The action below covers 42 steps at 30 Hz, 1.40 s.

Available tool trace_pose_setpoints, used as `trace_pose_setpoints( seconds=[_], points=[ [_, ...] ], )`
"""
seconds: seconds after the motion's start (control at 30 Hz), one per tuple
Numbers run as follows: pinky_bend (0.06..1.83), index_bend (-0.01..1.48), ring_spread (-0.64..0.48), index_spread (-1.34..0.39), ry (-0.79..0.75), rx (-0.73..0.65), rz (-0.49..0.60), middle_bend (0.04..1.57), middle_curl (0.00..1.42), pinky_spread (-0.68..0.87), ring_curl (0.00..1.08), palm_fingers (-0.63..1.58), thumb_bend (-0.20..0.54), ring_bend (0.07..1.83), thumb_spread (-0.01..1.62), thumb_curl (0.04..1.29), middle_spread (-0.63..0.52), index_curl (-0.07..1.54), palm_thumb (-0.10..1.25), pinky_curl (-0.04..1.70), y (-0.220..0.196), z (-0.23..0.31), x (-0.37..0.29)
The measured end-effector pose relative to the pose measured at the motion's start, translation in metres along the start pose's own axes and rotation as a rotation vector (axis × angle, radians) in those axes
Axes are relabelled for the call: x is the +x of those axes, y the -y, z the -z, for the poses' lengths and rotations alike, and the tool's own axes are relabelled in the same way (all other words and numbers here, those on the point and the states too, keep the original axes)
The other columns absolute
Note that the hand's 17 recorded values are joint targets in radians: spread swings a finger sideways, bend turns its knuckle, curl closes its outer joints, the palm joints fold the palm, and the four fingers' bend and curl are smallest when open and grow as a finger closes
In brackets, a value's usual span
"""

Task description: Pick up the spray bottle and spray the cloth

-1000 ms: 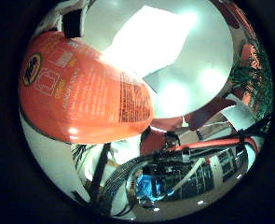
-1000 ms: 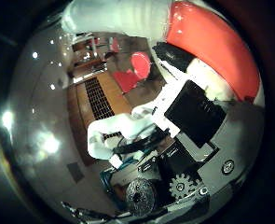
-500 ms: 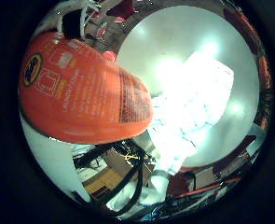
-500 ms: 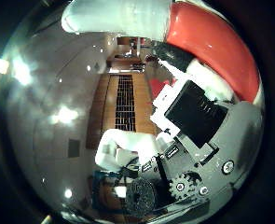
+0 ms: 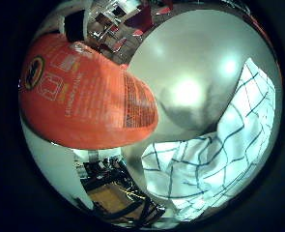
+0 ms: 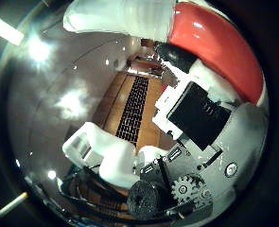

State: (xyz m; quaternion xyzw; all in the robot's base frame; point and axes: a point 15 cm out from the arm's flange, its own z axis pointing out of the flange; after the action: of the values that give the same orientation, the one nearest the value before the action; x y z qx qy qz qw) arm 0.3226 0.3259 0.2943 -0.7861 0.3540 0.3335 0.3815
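Observation:
The orange spray bottle (image 5: 79, 87) with a printed label fills much of the right little finger side palm view, close to the palm. Its orange body also shows in the right thumb side palm view (image 6: 215, 43). My hand (image 6: 191, 123) is shut on the bottle, with a white finger (image 6: 120, 14) curled across it. The cloth (image 5: 224, 145), white with a dark grid pattern, lies rumpled on the round white table (image 5: 181, 58), away from the bottle.
Chairs and furniture (image 5: 118, 14) stand beyond the table's far edge. A wooden wall with a dark grating (image 6: 134, 99) shows in the right thumb side palm view. A wooden surface (image 5: 113, 198) lies below the table's rim.
The hand has swung with the bottle still in it, so both views have shifted. The cloth now shows its grid pattern instead of a bright glare.

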Motion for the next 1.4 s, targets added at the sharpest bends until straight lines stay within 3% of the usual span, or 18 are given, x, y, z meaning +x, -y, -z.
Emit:
trace_pose_setpoints(
  seconds=[0.73,1.03,1.13,1.4],
  points=[
    [1.03,1.17,-0.19,-0.16,0.0,-0.035,-0.009,1.38,0.63,-0.23,0.65,1.14,-0.021,1.39,1.05,0.7,-0.08,0.7,0.92,1.24,-0.014,-0.012,0.02],
    [0.99,0.87,-0.18,-0.2,0.001,-0.046,-0.007,1.25,0.59,-0.31,0.59,1.12,-0.028,1.31,0.92,0.69,-0.07,0.67,0.84,1.01,-0.017,-0.013,0.02],
    [0.99,0.68,-0.2,-0.22,0.004,-0.049,-0.009,1.16,0.57,-0.37,0.56,1.05,-0.031,1.25,0.84,0.7,-0.09,0.66,0.83,0.92,-0.017,-0.013,0.02],
    [0.98,0.35,-0.24,-0.31,0.005,-0.051,-0.005,1.0,0.58,-0.46,0.56,0.82,-0.026,1.2,0.85,0.67,-0.12,0.67,0.83,0.83,-0.018,-0.013,0.019]
  ],
)
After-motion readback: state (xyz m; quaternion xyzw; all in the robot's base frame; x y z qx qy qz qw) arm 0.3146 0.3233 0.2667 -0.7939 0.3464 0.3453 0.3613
